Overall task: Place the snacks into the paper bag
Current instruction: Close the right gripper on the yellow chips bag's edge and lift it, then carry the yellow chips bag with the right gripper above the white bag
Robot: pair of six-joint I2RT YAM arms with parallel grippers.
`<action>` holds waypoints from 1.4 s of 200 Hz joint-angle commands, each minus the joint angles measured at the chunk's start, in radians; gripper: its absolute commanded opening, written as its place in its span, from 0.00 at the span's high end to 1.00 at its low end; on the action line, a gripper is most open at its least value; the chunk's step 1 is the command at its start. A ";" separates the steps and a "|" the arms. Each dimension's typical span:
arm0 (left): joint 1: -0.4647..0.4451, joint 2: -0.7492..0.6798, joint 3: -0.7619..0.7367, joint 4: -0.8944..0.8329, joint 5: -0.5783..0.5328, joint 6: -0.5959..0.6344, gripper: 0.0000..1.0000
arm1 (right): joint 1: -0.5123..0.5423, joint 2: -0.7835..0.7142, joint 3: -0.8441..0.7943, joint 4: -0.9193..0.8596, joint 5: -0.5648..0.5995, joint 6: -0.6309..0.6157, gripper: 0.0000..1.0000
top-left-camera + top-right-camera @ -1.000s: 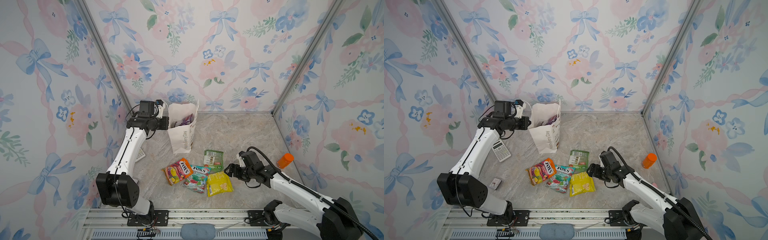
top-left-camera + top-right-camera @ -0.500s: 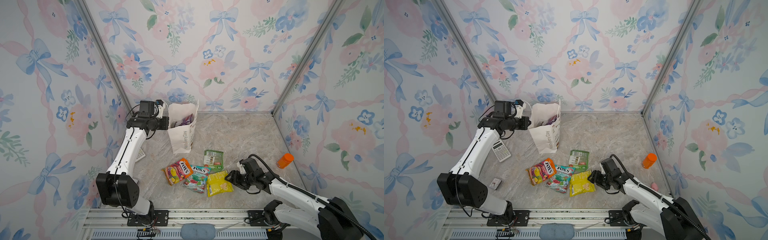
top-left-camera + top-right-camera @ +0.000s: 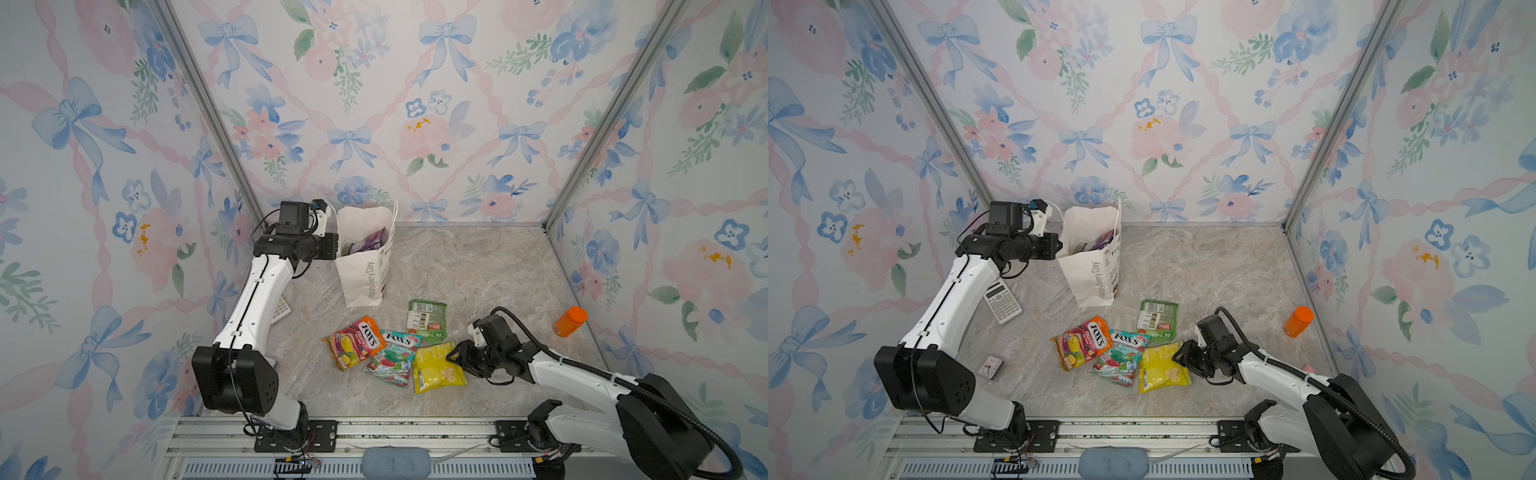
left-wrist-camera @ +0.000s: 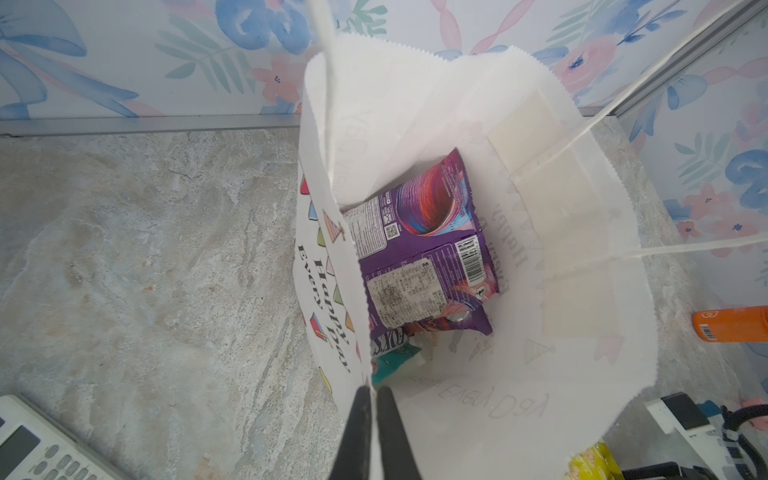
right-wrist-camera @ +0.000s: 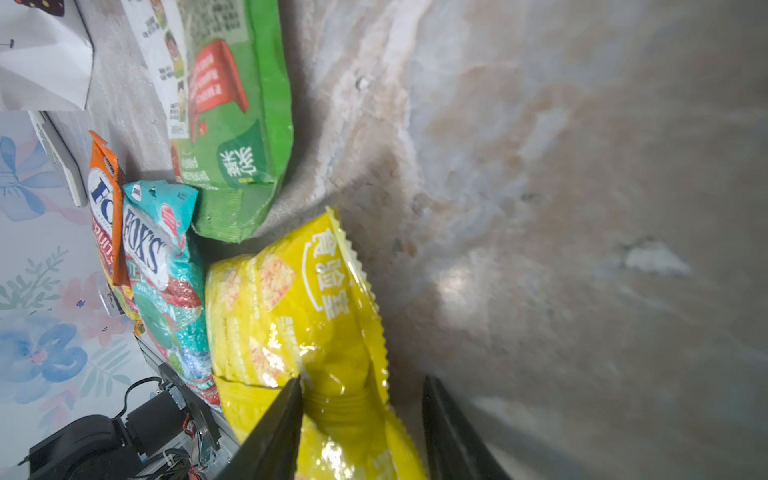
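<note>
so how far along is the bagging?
Done: a purple packet and a FOX'S packet lie inside the paper bag. In hand: the left gripper pinches the bag's rim, and the right gripper's open jaws straddle the yellow packet's edge, not yet closed on it. Left: four on the table, the yellow one plus the green packet, orange packet and teal packet.

"FOX'S" packet (image 3: 392,355); "Happy Every Day" bag (image 3: 361,276)
</note>
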 commanded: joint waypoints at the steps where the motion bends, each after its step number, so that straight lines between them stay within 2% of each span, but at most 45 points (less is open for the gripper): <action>1: -0.008 -0.004 -0.018 0.006 -0.005 -0.001 1.00 | 0.009 0.016 0.004 0.008 -0.007 -0.001 0.58; 46: -0.009 -0.004 -0.017 0.006 -0.007 -0.001 1.00 | 0.011 -0.021 0.060 -0.080 0.030 -0.050 0.80; 73: -0.008 -0.004 -0.018 0.006 -0.010 0.000 1.00 | 0.011 -0.036 0.098 -0.122 0.045 -0.084 1.00; 111: -0.010 -0.007 -0.018 0.006 -0.013 0.000 1.00 | 0.014 -0.053 0.182 -0.219 0.065 -0.151 1.00; 171: -0.009 -0.004 -0.018 0.006 -0.010 0.000 1.00 | 0.015 -0.112 0.428 -0.424 0.120 -0.292 1.00; 220: -0.013 -0.002 -0.017 0.006 -0.009 0.000 1.00 | 0.017 -0.076 0.588 -0.488 0.112 -0.372 1.00; 280: -0.015 -0.003 -0.019 0.006 -0.010 0.002 1.00 | 0.066 0.015 0.779 -0.438 0.096 -0.434 1.00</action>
